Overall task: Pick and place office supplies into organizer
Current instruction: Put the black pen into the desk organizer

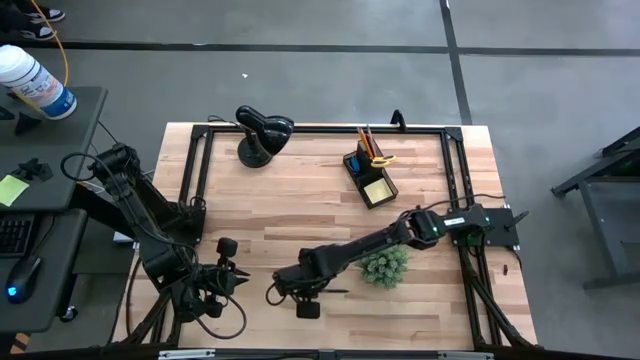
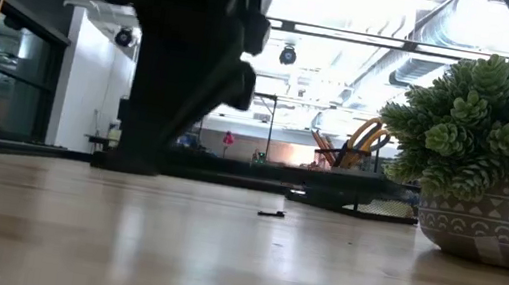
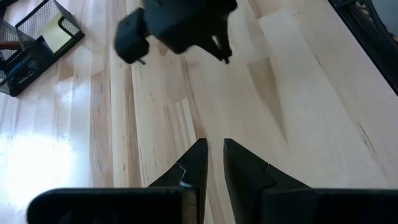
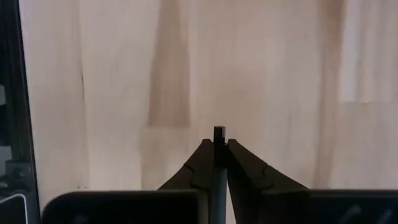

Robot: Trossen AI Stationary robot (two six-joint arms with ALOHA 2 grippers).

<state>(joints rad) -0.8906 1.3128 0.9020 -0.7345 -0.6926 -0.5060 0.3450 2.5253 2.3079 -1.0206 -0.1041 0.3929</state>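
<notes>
Black and slim, a pen [image 4: 219, 152] stands clamped between your right end effector [image 4: 219, 149] fingers, low over the front of the wooden desk [image 1: 300, 200]. Your left end effector [image 3: 214, 163] waits at the front left corner — fingers narrow, nothing held. Just beside the right arm sits the green plant [image 1: 385, 265]. Farther back, the organizer [image 1: 368, 175] holds the yellow sticky-note pad [image 1: 378, 189], pencils [image 1: 366, 140] and scissors [image 1: 383, 159]. A black lamp [image 1: 262, 133] stands at the far edge — well apart from the organizer.
</notes>
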